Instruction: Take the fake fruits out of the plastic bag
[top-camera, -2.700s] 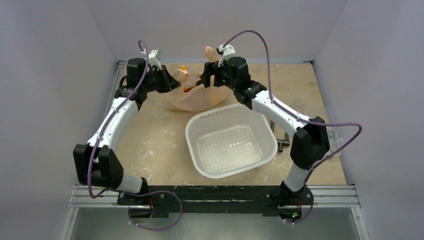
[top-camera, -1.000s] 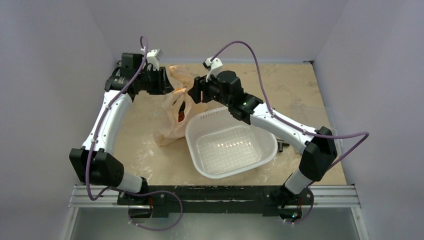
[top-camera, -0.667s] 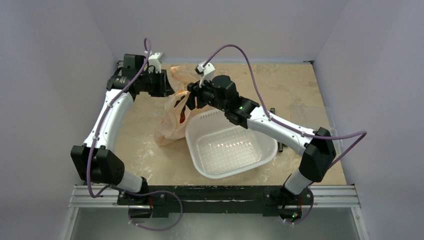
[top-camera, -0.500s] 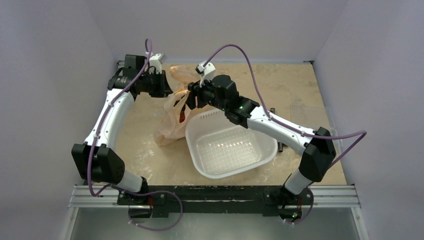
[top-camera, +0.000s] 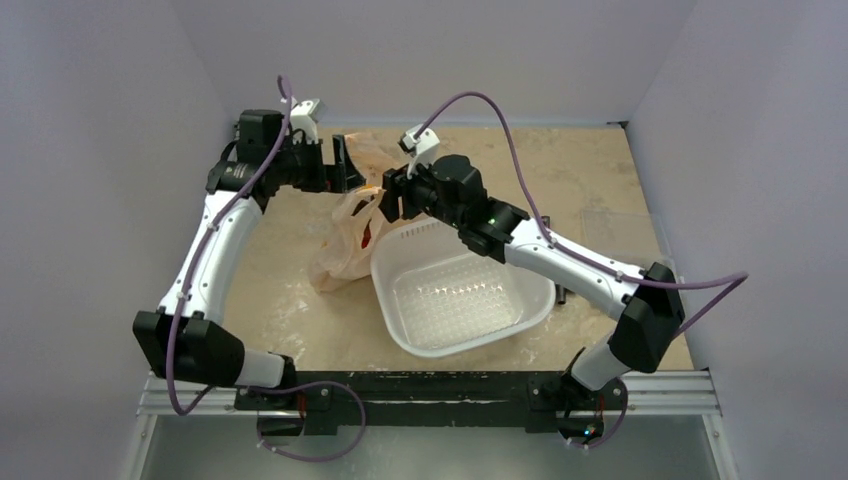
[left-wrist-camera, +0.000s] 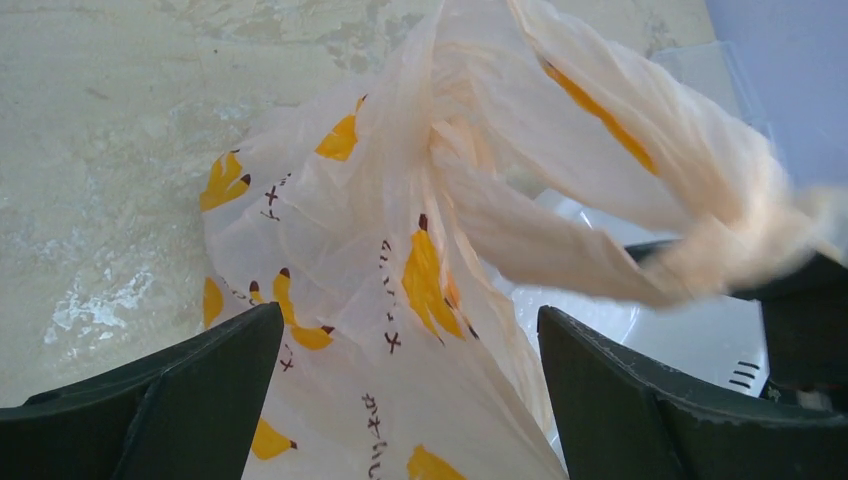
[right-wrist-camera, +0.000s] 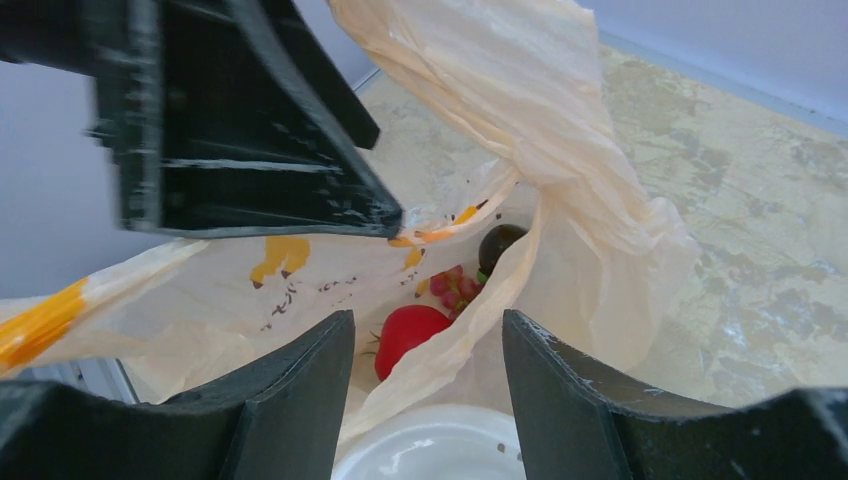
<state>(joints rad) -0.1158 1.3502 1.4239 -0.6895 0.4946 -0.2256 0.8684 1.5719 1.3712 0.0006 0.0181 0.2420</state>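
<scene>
- The right jaws are half open around the gathered handles of the plastic bag (top-camera: 340, 245), just past the far-left corner of the white basin (top-camera: 540, 292). In the right wrist view a strip of the bag runs down between the two fingers (right-wrist-camera: 290, 400).
- The left jaws stand wide, released, grasping nothing. Their fingers (left-wrist-camera: 200, 400) frame the bag's lifted mouth from the side away from the basin.
- The bag stands by the right jaws with its mouth pulled up. Its printed body slumps on the worktop (top-camera: 290, 315), right beside the basin's left wall.
- The fake fruits lie inside the bag, seen through its open mouth: a red tomato-like ball (right-wrist-camera: 410, 330), a bunch of reddish grapes (right-wrist-camera: 455, 285) and a dark round one (right-wrist-camera: 498, 242).
- The right arm (top-camera: 570, 265) has its elbow raised to the right of the basin. The forearm stretches diagonally over the basin's far rim, and the wrist points at the bag.
- The left arm (top-camera: 215, 245) has its elbow low, near and left of the basin. The forearm runs away along the basin's left side, and the wrist bends to face the basin's far-left corner.
</scene>
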